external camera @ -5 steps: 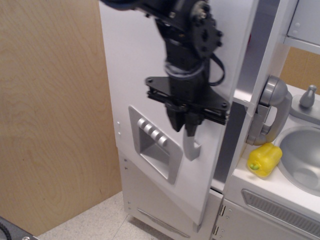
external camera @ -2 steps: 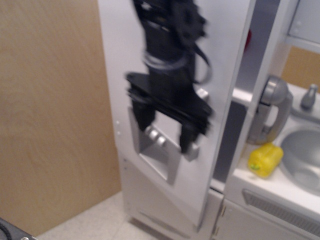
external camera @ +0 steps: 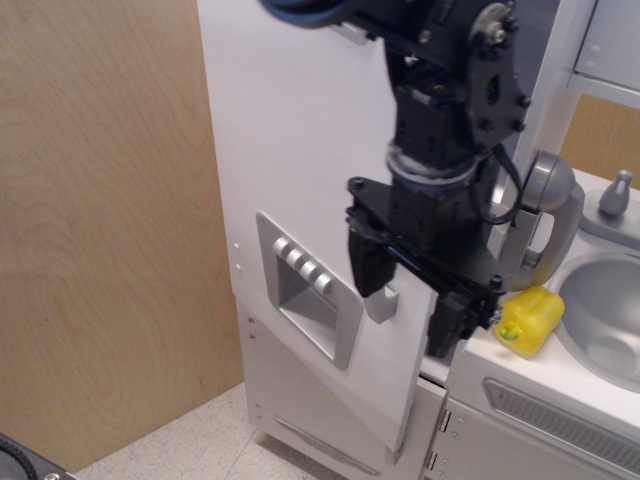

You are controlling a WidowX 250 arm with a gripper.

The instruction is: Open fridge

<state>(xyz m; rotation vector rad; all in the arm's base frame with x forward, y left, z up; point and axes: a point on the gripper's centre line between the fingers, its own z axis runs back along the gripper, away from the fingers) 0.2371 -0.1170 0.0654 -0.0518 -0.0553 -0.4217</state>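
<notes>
The tall white fridge (external camera: 300,130) fills the middle, and its large door stands ajar, swung out toward me. The grey four-button dispenser panel (external camera: 310,292) sits low on the door. Only the lower end of the grey vertical handle (external camera: 383,304) shows; the rest is hidden behind my arm. My black gripper (external camera: 408,295) is open and points down at the door's free edge. One finger (external camera: 366,266) is in front of the door just above the handle's end. The other finger (external camera: 446,322) is past the door's edge. It holds nothing.
A yellow toy pepper (external camera: 527,319) lies on the counter beside the grey sink (external camera: 605,320). A grey curved handle (external camera: 545,225) and a small tap (external camera: 615,194) stand behind it. A vented cabinet front (external camera: 560,425) is below. A wooden wall (external camera: 100,230) is on the left.
The gripper's jaws have opened wide, and it has swung left, then right and lower to the door's free edge. The door's angle looks about the same.
</notes>
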